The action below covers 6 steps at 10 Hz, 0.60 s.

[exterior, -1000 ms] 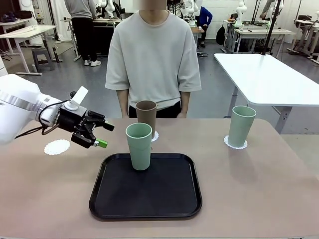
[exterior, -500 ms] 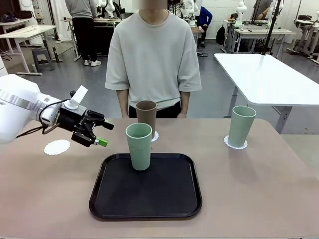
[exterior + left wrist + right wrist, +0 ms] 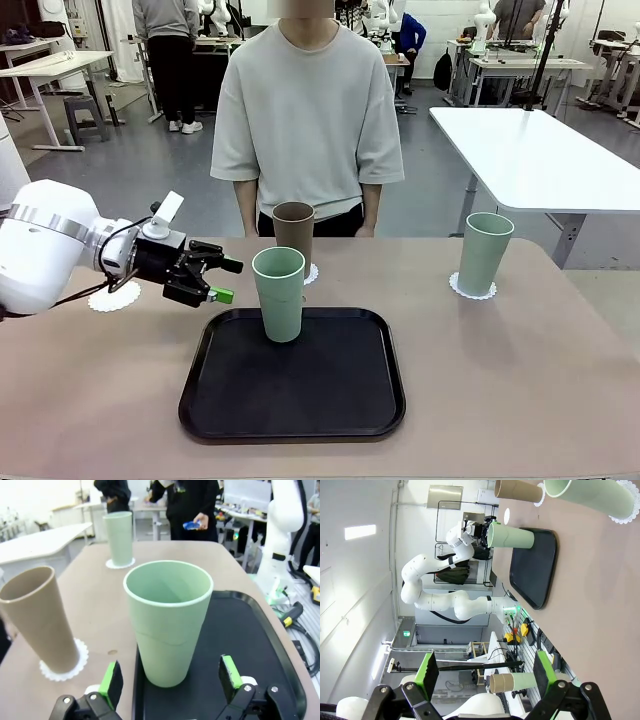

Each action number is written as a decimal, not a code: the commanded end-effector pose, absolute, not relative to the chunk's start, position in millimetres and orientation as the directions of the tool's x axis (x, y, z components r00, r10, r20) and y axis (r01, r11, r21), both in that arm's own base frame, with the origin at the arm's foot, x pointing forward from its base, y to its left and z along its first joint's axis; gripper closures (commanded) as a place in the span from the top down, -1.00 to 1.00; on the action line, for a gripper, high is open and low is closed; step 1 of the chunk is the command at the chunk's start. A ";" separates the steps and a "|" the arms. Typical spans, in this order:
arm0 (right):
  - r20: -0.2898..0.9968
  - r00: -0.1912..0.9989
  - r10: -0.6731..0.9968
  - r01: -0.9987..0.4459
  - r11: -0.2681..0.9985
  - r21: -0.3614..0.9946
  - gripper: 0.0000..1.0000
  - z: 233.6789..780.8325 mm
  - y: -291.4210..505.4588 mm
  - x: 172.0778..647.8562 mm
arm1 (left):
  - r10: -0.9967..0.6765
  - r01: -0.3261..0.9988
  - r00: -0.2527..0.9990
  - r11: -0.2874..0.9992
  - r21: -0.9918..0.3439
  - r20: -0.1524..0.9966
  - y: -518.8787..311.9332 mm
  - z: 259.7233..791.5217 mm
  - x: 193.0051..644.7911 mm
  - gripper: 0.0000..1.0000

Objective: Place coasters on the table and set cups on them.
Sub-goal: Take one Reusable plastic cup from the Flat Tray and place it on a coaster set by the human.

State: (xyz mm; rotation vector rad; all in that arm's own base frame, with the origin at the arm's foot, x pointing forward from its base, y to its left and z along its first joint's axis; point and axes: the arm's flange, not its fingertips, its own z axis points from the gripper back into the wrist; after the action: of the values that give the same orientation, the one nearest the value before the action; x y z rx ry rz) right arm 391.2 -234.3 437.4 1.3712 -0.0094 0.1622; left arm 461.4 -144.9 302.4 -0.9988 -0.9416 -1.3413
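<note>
Left gripper (image 3: 222, 281) jaws spread, beside mint cup (image 3: 279, 293) on tray (image 3: 293, 376). Right gripper (image 3: 485, 672) also spread (holding nothing).

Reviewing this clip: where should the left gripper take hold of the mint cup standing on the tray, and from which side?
Probably across the mid-wall of the mint cup, coming in level from the robot's left, where the open left gripper already faces it. The cup stands upright on the black tray, tall and tapered, so the jaws could straddle it sideways; the brown cup stands behind, apart.
</note>
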 end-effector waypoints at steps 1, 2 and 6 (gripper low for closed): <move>0.098 0.990 0.100 -0.115 0.183 0.976 1.00 439.2 -234.2 391.7 | -0.234 0.999 -0.031 -0.047 0.021 0.972 -136.7 289.9 468.2 1.00; 0.098 0.990 0.100 -0.115 0.183 0.976 1.00 439.2 -234.2 391.7 | -0.211 0.997 -0.049 -0.063 0.036 0.976 -135.8 285.6 469.6 1.00; 0.098 0.990 0.100 -0.115 0.183 0.976 1.00 439.2 -234.2 391.7 | -0.266 1.000 0.012 -0.007 -0.014 0.964 -149.1 269.2 475.0 1.00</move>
State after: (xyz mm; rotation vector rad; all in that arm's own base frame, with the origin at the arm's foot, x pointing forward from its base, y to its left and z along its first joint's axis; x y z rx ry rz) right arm 391.2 -234.4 437.4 1.3712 -0.0095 0.1621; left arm 471.5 -138.9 272.0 -1.0620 -0.9833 -1.3472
